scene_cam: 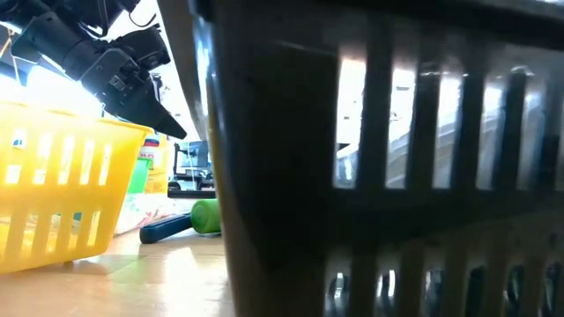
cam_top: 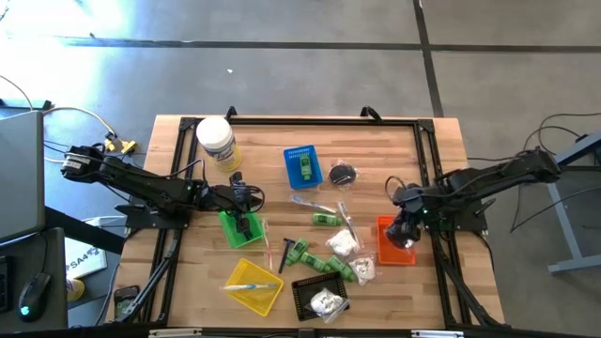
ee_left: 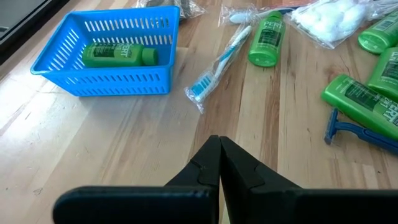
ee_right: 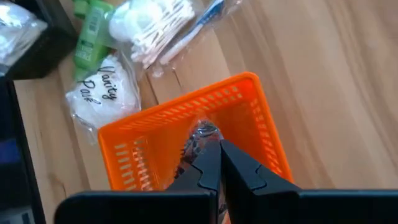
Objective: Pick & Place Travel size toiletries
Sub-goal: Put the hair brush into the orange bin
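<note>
Jaws of both grippers are fully closed; the left hold nothing, the right a dark item in plastic. Left gripper (ee_left: 219, 163) hangs above the green basket (cam_top: 239, 228); right gripper (ee_right: 219, 167) hangs over the orange basket (ee_right: 205, 134). Beyond them, mid-bench (cam_top: 272, 141), lie green bottles (cam_top: 326, 220), a toothbrush (ee_left: 219, 66), a blue razor (ee_left: 360, 130) and white packets (ee_right: 102, 93). 1 green bottle (ee_left: 119, 54) lies in the blue basket (ee_left: 106, 81).

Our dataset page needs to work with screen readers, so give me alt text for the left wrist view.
The left end effector, shut and empty, hangs facing bare wood of the table. Beyond it a blue basket holds one green bottle; beside the basket lie a wrapped toothbrush, more green bottles, a packet of cotton balls and a blue razor.
</note>
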{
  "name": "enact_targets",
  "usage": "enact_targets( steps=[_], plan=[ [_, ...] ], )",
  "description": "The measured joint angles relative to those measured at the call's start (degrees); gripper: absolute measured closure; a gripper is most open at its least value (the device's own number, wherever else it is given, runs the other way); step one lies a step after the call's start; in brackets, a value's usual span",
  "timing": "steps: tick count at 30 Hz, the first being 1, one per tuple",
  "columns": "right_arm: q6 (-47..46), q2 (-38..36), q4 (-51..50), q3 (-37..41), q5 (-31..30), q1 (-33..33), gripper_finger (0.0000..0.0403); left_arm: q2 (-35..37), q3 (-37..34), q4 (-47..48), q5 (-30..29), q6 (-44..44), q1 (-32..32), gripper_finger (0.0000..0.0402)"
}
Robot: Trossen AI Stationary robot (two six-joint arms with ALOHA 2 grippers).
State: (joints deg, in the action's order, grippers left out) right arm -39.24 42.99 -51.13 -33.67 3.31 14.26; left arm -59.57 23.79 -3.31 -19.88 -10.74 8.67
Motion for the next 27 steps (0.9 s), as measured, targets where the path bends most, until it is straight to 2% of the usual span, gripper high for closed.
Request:
enact_targets(
  steps=[10,17,20,27],
  plan=[
    [2.9,8.4,1.9,0.0,3.8,0.0,0.0401,0.0,0.0,0.1,-0.2,0.4,0.0,0.0402],
    [5.8,11.1,3.9,0.0,2.7,0.0,0.0395,0.0,0.0,0.4,-0.2,0.4,0.0,0.0402],
    [7.2,11.4,4.7,0.0,2.9,0.0,0.0372,0.0,0.0,0.5,-0.2,0.4,0.0,0.0402],
    [7.7,11.3,5.0,0.0,4.8,0.0,0.0283,0.0,0.0,0.5,-0.2,1.4,0.0,0.0402]
  ],
)
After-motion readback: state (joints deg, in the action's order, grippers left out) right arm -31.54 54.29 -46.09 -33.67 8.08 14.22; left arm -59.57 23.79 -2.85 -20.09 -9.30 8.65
